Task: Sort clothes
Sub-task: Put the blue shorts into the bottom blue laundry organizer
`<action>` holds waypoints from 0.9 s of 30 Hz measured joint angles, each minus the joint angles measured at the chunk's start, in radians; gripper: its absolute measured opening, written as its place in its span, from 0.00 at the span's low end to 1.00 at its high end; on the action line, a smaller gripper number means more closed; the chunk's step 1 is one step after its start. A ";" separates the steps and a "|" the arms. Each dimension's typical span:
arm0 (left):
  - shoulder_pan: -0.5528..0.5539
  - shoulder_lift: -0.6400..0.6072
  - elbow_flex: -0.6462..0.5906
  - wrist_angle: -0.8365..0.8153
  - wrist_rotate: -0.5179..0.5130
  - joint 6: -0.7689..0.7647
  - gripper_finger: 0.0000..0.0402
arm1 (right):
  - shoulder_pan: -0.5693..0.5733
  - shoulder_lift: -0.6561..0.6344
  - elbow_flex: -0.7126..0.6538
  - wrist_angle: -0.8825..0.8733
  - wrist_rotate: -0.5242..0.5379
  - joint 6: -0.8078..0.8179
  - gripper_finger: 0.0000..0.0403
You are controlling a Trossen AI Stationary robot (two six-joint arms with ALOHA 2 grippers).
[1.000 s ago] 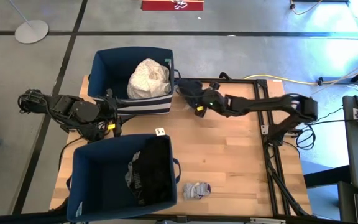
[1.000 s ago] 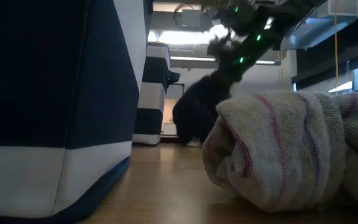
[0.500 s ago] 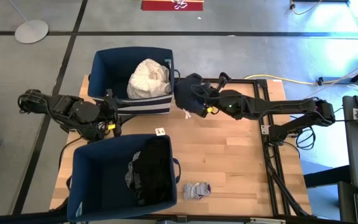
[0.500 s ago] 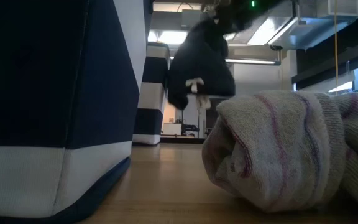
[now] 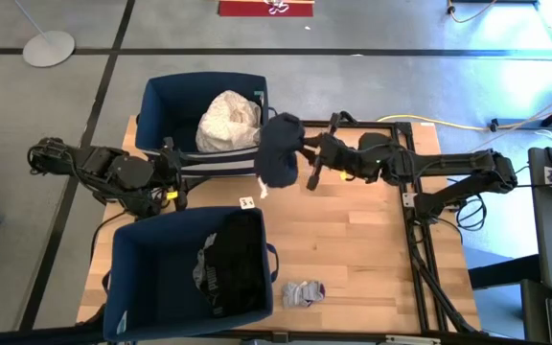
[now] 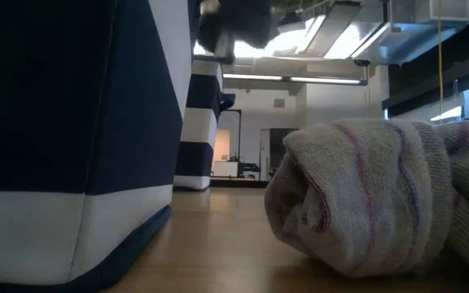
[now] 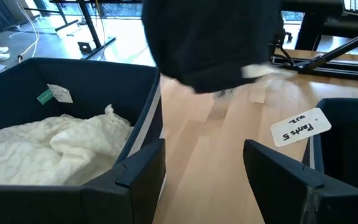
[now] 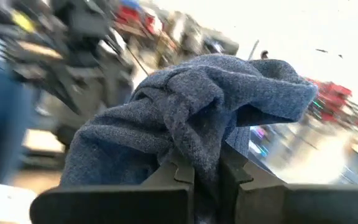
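My right gripper [image 5: 308,159] is shut on a dark navy knit garment [image 5: 278,149], held high over the table just right of the far navy bin [image 5: 161,96]. The garment also shows in the low view [image 6: 234,23], the left wrist view [image 7: 210,43] and the right wrist view [image 8: 191,118]. A white garment [image 5: 229,120] lies in the far bin. Black garments [image 5: 230,268] lie in the near bin [image 5: 132,278]. Grey socks [image 5: 303,293] lie on the table near its front edge. My left gripper [image 7: 204,186] is open and empty between the two bins. My right gripper pinches a bunched fold of the navy garment [image 8: 205,155] between its two fingers, several layers thick. The fingers come roughly level from the table's right. The garment is lifted clear of the table and hangs bunched at the fingertips, a small white tag [image 7: 260,71] dangling from it.
A white paper label [image 5: 247,202] sticks out from the near bin's rim, also in the left wrist view [image 7: 300,126]. The socks fill the low view's right foreground [image 6: 381,195]. Bare wood lies right of the near bin.
My right gripper has risen with the navy garment, staying shut on it. The garment lay on the table by the far bin a second ago; it is now lifted clear and has swung toward the table's left, near the far bin's right wall.
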 joint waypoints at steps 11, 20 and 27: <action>0.000 0.000 0.000 0.001 0.000 0.007 0.52 | 0.103 0.066 0.000 0.300 -0.379 -0.081 0.05; 0.000 0.000 0.000 0.002 -0.003 0.008 0.52 | 0.139 0.234 0.141 0.325 -0.527 -0.104 0.07; 0.000 0.000 0.000 0.001 -0.004 0.008 0.52 | 0.137 0.407 0.359 0.093 -0.525 -0.102 0.08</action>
